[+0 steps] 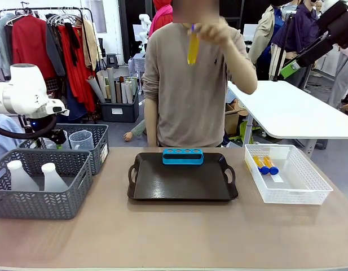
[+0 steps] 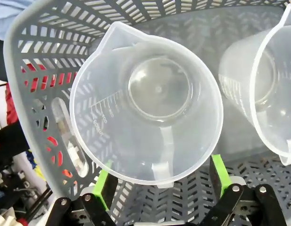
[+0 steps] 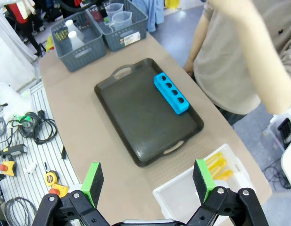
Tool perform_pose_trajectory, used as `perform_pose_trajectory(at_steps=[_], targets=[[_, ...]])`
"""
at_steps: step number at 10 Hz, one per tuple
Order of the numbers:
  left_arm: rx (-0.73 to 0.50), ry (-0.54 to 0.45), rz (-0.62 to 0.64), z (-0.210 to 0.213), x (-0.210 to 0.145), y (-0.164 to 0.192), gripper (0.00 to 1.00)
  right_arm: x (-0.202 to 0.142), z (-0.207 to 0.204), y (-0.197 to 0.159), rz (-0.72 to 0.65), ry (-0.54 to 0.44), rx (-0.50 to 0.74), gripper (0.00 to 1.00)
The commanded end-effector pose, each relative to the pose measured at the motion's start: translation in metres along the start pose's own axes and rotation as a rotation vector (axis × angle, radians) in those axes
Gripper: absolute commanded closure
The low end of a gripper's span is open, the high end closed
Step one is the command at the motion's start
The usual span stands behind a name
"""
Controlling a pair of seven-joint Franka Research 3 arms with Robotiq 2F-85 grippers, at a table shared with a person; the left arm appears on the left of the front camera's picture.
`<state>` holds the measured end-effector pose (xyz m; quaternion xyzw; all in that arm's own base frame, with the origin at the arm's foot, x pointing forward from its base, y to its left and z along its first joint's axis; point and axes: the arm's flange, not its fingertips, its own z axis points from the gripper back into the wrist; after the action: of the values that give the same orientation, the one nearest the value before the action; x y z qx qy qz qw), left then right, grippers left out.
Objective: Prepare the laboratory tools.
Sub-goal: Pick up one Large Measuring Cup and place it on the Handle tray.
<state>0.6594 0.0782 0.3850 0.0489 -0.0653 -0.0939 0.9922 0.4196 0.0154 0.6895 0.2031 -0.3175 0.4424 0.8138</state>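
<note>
My left gripper (image 2: 162,181) hangs open over the rear grey basket (image 2: 37,52), its green pads on either side of the handle of a clear beaker (image 2: 150,103) without touching it. A second beaker (image 2: 272,84) stands beside it. In the front view that gripper (image 1: 56,138) is next to a beaker (image 1: 80,139). Two white flasks (image 1: 35,175) stand in the nearer grey basket. The blue rack (image 1: 183,156) sits with bare holes at the far edge of the black tray (image 1: 179,186). The person holds one yellow tube (image 1: 192,48) up high. Three more tubes (image 1: 264,165) lie in the white basket. My right gripper (image 3: 147,179) is open, high above the table's right side.
The white mesh basket (image 1: 300,186) stands right of the tray. Both grey baskets (image 1: 38,197) fill the left end of the table. The person stands at the far edge behind the tray. A white table (image 1: 298,113) is behind on the right.
</note>
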Motion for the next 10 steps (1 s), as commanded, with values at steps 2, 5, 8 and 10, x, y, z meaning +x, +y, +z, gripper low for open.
perform_pose_trajectory(at_steps=[2,5,8,10], targets=[[0.032,-0.009,-0.002,-0.002,-0.002,0.008,0.40,0.001,0.001,0.001,0.003,-0.003,0.002,0.00],[0.046,-0.014,0.006,0.000,-0.002,0.012,0.99,0.001,0.001,0.001,0.003,-0.003,0.002,0.00],[0.053,-0.014,0.011,0.004,-0.005,0.014,1.00,0.001,0.001,0.001,0.003,-0.003,0.002,0.00],[0.056,-0.028,0.009,0.015,-0.007,0.014,1.00,0.001,0.001,0.001,0.003,-0.003,0.002,0.00]])
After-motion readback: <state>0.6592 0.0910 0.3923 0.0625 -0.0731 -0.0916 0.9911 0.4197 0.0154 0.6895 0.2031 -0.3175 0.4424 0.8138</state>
